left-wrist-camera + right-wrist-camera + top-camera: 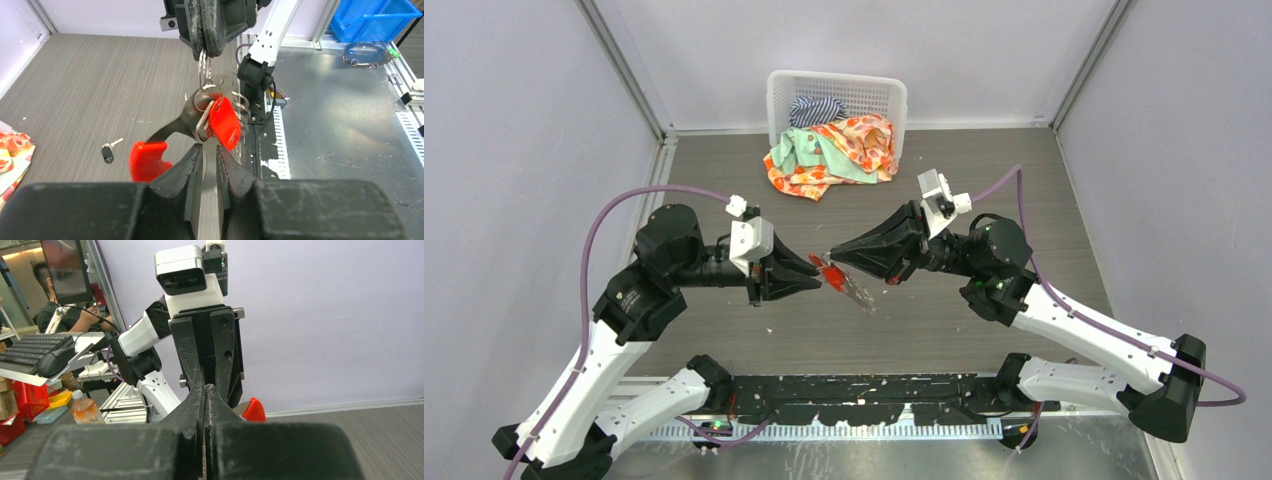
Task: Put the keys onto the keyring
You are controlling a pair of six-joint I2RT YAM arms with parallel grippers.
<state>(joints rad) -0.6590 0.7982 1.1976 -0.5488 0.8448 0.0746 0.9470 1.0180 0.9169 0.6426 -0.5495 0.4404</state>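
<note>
The keyring hangs in mid-air between my two grippers (849, 283). My right gripper (836, 256) is shut on its grey ring (202, 65) and shows from above in the left wrist view (207, 50). Silvery pieces, a red tag (225, 122) and a curved steel strip with a red end (147, 160) hang from the ring. My left gripper (210, 147) sits just under the bunch, its jaws a narrow gap apart. The black-headed key (107, 152) lies on the table. The red end also shows past the shut right gripper (205, 387) in the right wrist view (255, 410).
A white basket (776, 100) with clothes stands at the back, with patterned cloths (834, 150) spilling onto the table in front of it. A cloth edge (12, 150) lies left of the key. The metal plate (340, 125) and the right arm's base (255, 75) are near.
</note>
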